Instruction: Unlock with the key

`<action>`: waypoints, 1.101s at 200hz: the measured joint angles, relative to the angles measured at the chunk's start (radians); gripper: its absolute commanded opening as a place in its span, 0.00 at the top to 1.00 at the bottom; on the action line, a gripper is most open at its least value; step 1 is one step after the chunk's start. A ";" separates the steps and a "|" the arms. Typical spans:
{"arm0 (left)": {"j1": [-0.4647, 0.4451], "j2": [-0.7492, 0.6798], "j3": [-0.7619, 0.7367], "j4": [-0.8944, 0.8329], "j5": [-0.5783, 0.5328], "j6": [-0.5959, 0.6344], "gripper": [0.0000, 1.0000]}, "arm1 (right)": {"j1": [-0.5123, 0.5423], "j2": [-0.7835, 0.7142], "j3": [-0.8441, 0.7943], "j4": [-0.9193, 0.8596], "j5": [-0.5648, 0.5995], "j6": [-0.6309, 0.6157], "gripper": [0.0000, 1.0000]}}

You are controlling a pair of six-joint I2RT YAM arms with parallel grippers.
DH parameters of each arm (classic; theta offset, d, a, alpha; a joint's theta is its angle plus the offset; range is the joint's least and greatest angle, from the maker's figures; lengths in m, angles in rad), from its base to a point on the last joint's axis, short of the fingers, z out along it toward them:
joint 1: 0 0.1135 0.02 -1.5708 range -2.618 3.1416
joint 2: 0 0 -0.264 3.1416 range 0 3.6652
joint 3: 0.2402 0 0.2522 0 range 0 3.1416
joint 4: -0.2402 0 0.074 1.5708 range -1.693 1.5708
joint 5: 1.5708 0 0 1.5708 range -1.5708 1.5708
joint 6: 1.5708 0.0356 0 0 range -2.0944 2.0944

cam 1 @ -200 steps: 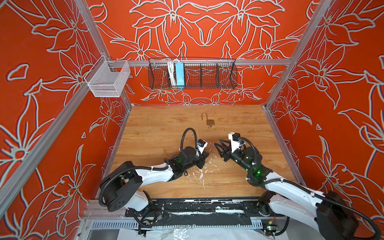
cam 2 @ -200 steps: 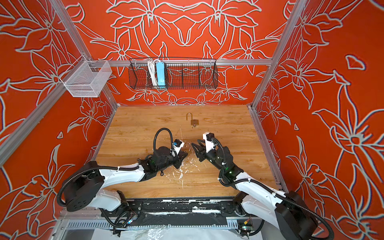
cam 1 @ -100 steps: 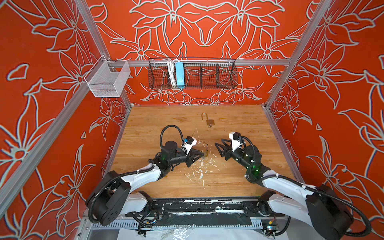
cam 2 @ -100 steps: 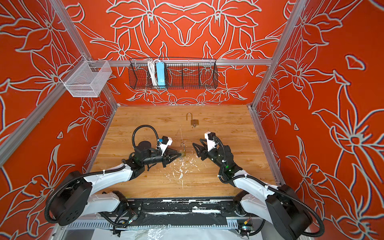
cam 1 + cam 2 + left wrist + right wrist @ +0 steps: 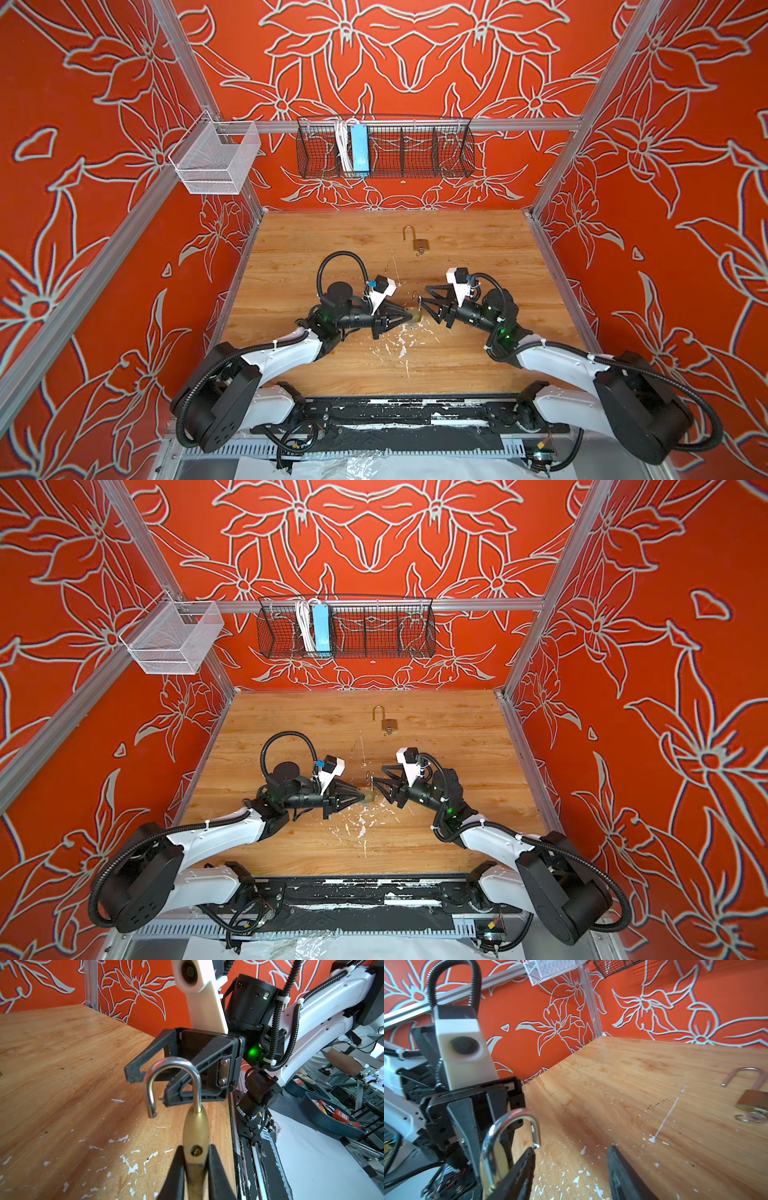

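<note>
1. The left pincer (image 5: 196, 1167) is pinching the brass body of the held padlock (image 5: 196, 1126) between its two fingers and carries it well above the desk (image 5: 478, 249).
2. The shackle (image 5: 172, 1062) of the held padlock is already swung open. One leg sits in the body and the other ends free in the air.
3. The right pincer (image 5: 424, 299) is spread and has nothing in it. It stands just beside the held padlock, on the side opposite to the left pincer, with its tips pointing at the shackle.
4. The long axis of the held padlock is roughly upright, shackle uppermost, so it crosses the line on which the two pincers face each other. In the right wrist view, the free end of the shackle lies at the tip of one finger (image 5: 519, 1169) of the right pincer. Whether they touch I cannot tell.
5. A second padlock (image 5: 420, 244) lies flat on the desk, well apart from the held padlock and toward the back wall. Its shackle is also open. A key ring (image 5: 745, 1118) lies at its body, so I judge that the key is there. The key itself is too small to see.
6. The right pincer is the free one and the nearer to that key, so I think fetching it falls to the right arm.
</note>
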 measured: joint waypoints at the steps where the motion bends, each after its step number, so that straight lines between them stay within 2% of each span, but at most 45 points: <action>1: 0.000 -0.001 0.000 0.000 0.000 0.000 1.00 | 0.000 0.001 0.000 0.001 -0.001 0.000 0.48; 74: 0.001 -0.003 0.000 0.000 0.013 -0.001 1.00 | -0.003 0.021 0.019 0.041 -0.108 0.029 0.54; 119: 0.001 0.026 0.011 0.008 0.074 -0.023 1.00 | -0.003 0.026 0.030 0.046 -0.130 0.040 0.58; 144: 0.001 0.043 0.019 0.010 0.101 -0.038 1.00 | -0.003 0.035 0.030 0.046 -0.129 0.048 0.70; 163: 0.001 0.048 0.023 0.014 0.109 -0.045 1.00 | -0.003 0.036 0.032 0.043 -0.129 0.048 0.71; 181: 0.001 0.048 0.024 0.016 0.109 -0.053 1.00 | -0.003 0.038 0.036 0.036 -0.127 0.051 0.77; 201: 0.001 0.048 0.025 0.016 0.095 -0.056 1.00 | -0.002 0.038 0.047 0.014 -0.117 0.048 0.80; 220: 0.000 0.048 0.025 0.011 0.061 -0.054 1.00 | -0.002 0.031 0.054 -0.026 -0.082 0.034 0.88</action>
